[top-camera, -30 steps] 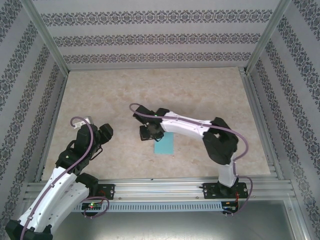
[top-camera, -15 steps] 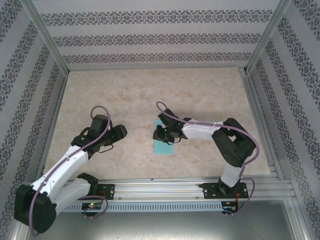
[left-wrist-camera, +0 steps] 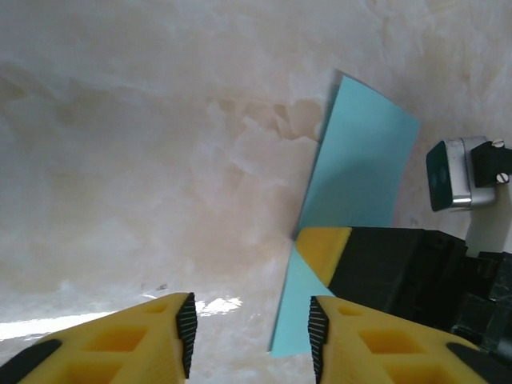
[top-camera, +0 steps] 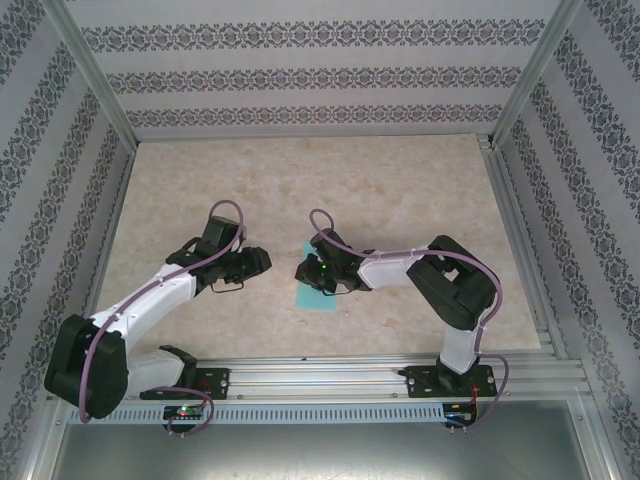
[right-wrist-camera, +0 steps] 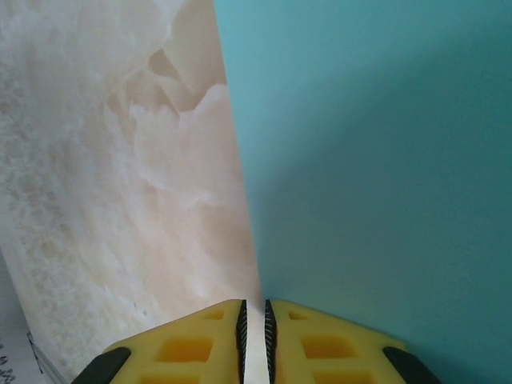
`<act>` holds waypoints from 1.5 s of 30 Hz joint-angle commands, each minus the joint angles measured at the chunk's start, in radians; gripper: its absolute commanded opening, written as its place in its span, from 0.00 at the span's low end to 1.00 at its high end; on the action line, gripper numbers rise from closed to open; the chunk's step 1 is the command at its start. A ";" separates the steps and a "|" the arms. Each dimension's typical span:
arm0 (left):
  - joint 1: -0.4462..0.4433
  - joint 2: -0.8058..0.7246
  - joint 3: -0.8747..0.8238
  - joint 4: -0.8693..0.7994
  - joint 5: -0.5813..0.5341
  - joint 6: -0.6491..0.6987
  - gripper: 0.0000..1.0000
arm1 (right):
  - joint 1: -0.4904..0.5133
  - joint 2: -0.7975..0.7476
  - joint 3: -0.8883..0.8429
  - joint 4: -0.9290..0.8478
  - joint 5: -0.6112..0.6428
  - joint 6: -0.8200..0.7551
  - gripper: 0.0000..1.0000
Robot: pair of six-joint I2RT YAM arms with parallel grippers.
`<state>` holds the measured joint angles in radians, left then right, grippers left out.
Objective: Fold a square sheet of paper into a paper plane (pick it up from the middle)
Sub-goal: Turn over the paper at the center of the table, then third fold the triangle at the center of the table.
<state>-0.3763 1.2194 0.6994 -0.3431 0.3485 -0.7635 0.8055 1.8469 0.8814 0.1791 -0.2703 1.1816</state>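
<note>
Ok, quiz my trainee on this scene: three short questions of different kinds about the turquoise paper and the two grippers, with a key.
1. True or false: the jaws of the left gripper, the one with yellow fingers, are pressed tight together.
2. Multiple choice: in the top view, which gripper is over the thin turquoise sheet of paper? A. the left one. B. the right gripper. C. both.
3. Short answer: what does the paper lie on?

Key
1. False: its jaws stand clearly apart.
2. B: its fingertips sit at the paper's edge, and the left one is beside the paper, apart from it.
3. The beige marbled tabletop.
</note>
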 commanded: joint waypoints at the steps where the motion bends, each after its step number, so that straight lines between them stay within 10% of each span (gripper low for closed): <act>1: -0.032 0.029 0.038 0.039 0.030 0.014 0.41 | 0.006 -0.017 -0.035 0.024 0.026 0.022 0.18; 20: -0.171 0.393 0.271 0.038 0.080 0.055 0.27 | -0.122 -0.438 -0.330 -0.122 0.122 -0.078 0.27; 45: -0.176 0.678 0.416 0.010 0.053 0.123 0.18 | -0.124 -0.346 -0.289 -0.060 0.001 -0.098 0.32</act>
<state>-0.5434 1.8896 1.1244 -0.3210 0.4179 -0.6765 0.6765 1.4750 0.5617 0.1089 -0.2565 1.0996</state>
